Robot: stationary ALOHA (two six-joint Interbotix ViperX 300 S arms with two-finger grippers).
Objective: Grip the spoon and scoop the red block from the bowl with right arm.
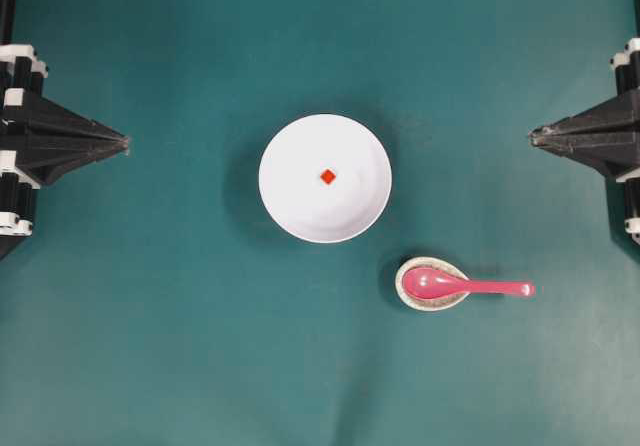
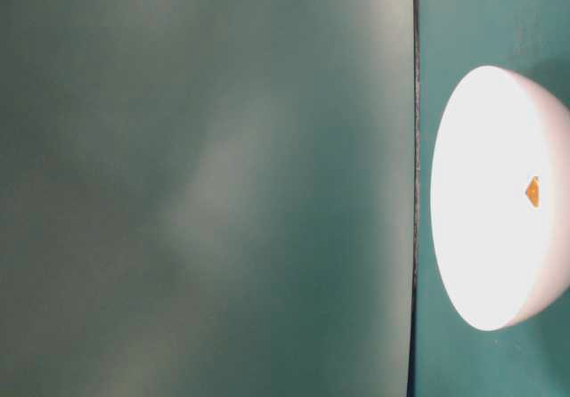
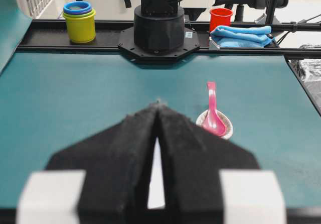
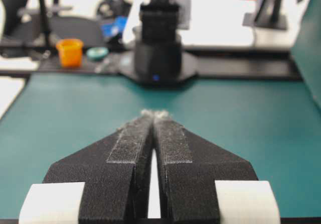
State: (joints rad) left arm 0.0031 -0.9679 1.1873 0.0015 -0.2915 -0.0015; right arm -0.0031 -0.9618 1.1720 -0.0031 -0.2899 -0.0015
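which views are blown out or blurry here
Table-level view: the bowl is overexposed to flat white and the picture lies sideways. Right wrist view: the background is soft, only the claw sharp. Overhead view: even light, soft shadow beside the bowl.

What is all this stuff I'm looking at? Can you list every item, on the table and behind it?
bowl: one, white, middle of the table
red block: one, red-orange, inside the bowl
spoon: one, pink, scoop in the small dish, handle pointing toward the right arm's side
small dish: one, speckled off-white, beside the bowl
table: one, teal surface
stacked cups: yellow with blue on top, beyond the table's far edge
red cup: one, beyond the far edge
blue cloth: one, folded, next to the red cup
orange cup: one, blurred, in the background
left gripper: one, black, left edge, shut, empty
right gripper: one, black, right edge, shut, empty
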